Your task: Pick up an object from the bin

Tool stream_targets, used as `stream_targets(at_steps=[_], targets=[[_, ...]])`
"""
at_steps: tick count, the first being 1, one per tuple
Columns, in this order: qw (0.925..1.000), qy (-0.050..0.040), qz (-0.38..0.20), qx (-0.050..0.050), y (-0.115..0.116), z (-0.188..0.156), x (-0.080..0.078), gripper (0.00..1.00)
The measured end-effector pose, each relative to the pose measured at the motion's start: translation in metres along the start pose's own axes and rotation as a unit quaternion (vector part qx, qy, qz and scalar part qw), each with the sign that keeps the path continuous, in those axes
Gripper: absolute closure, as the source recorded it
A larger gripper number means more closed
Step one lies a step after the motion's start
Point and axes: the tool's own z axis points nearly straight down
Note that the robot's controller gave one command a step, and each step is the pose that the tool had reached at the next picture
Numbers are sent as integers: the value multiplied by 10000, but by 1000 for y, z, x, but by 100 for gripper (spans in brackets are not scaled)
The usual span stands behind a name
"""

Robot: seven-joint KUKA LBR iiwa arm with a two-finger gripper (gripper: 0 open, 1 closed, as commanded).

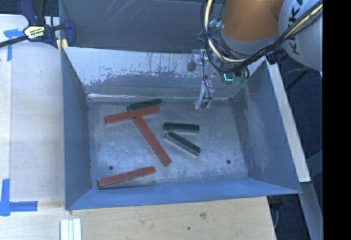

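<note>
Orange-capped arm [258, 3] above scuffed grey bin floor [219, 145]

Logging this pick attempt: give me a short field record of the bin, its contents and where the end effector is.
bin: grey metal bin
red-brown flat sticks: three; back left, centre diagonal, front left
dark green flat sticks: three; one at back, two right of centre
end effector: near back wall, over bare floor, right of the sticks
</note>
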Motion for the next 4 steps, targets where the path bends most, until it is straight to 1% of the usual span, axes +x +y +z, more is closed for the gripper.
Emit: stream_targets(at_steps=[1,2,3,4], targets=[[9835,-8,-1807,1,9,97,55,0],[9736,-32,-2284,14,-41,173,10,0],[9734,-56,-2289,4,-38,168,9,100],[9754,-87,-2205,22,-34,14,-2,100]])
